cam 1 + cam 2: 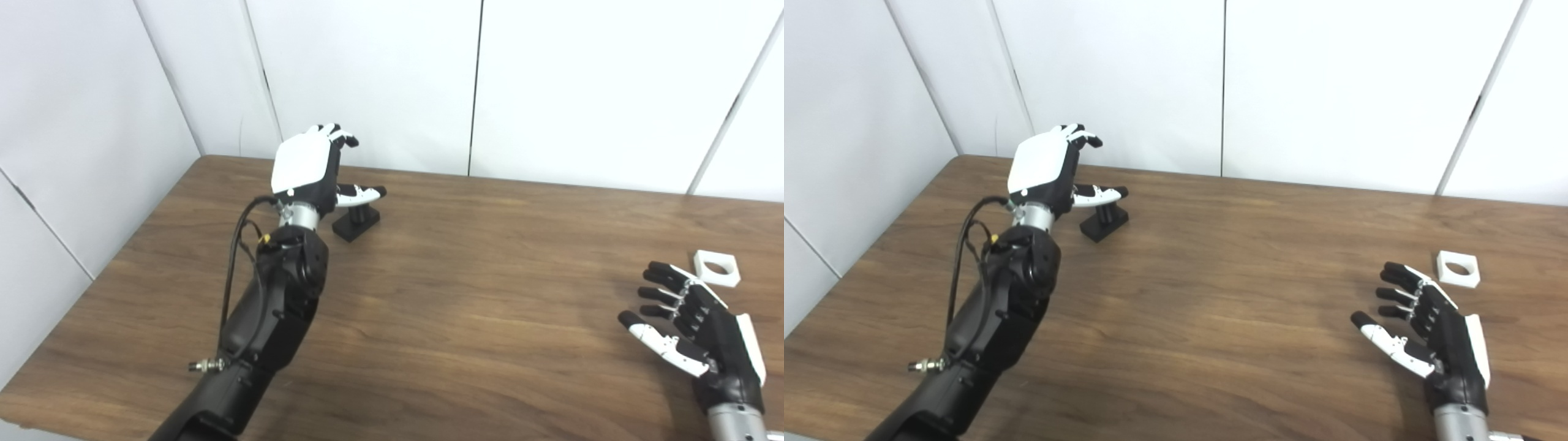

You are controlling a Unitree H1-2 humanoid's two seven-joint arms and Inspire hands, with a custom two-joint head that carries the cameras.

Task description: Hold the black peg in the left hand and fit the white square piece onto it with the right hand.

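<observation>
The black peg stands on its square base at the far left of the wooden table. My left hand hovers just above and left of it, open, with its thumb stretched over the peg's top and the fingers curled apart; I cannot tell whether the thumb touches the peg. The white square piece with a round hole lies flat at the right of the table. My right hand floats open just in front and left of that piece, palm turned left, holding nothing.
White wall panels close the table off at the back and along the left side. The table's front edge runs along the bottom left corner of the view.
</observation>
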